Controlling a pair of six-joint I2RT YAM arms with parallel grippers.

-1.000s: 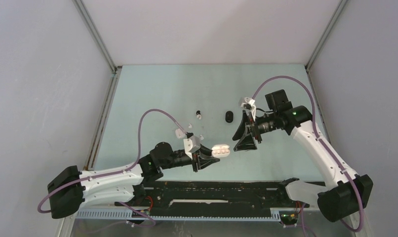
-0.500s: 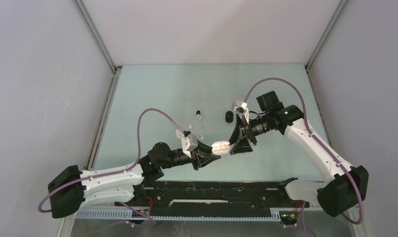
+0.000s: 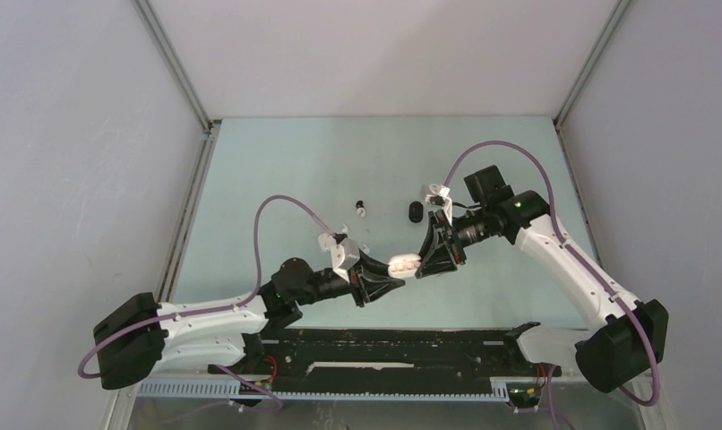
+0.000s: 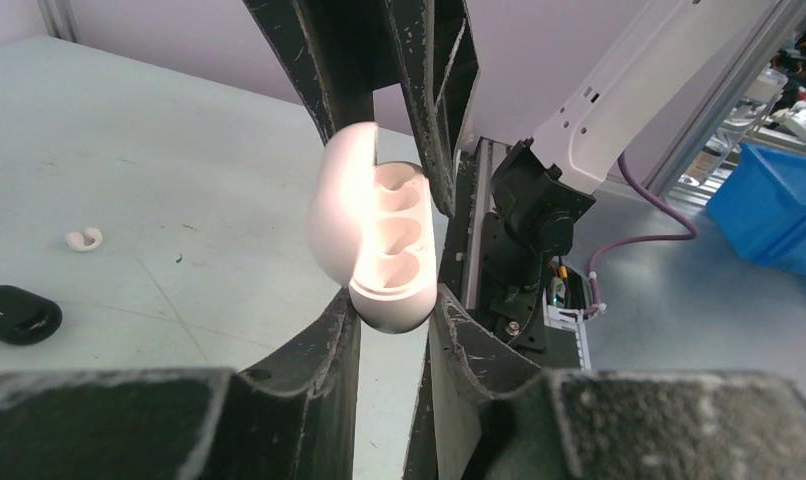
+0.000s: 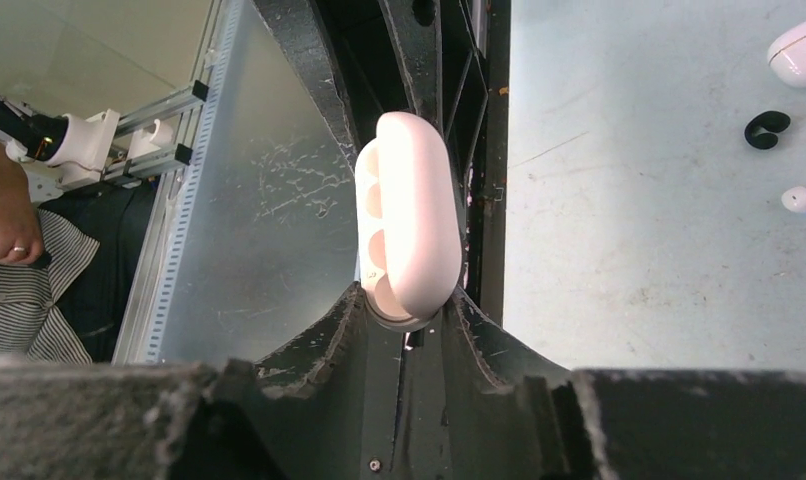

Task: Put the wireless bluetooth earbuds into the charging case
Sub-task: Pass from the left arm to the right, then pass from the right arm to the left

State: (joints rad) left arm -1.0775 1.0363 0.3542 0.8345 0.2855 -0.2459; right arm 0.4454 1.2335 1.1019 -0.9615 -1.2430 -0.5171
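An open white charging case (image 3: 403, 265) hangs above the table between both arms. My left gripper (image 4: 391, 305) is shut on its lower end. In the left wrist view the lid stands open and the case's (image 4: 379, 240) hollows look empty. My right gripper (image 5: 409, 300) is shut on the opposite end of the case (image 5: 409, 220), both fingers touching it. Loose earbuds lie on the table: a white one (image 5: 804, 198), a black one (image 5: 767, 128) and another white one (image 4: 83, 239).
A closed black case (image 3: 416, 211) lies on the mat behind the grippers, also in the left wrist view (image 4: 17, 313). A closed white case (image 5: 799, 50) lies near the left arm. Grey walls enclose the table; a black rail (image 3: 384, 349) runs along the near edge.
The right arm swung left to the held case and its jaws closed onto the case's free end. The left arm shifted slightly, still gripping the case.
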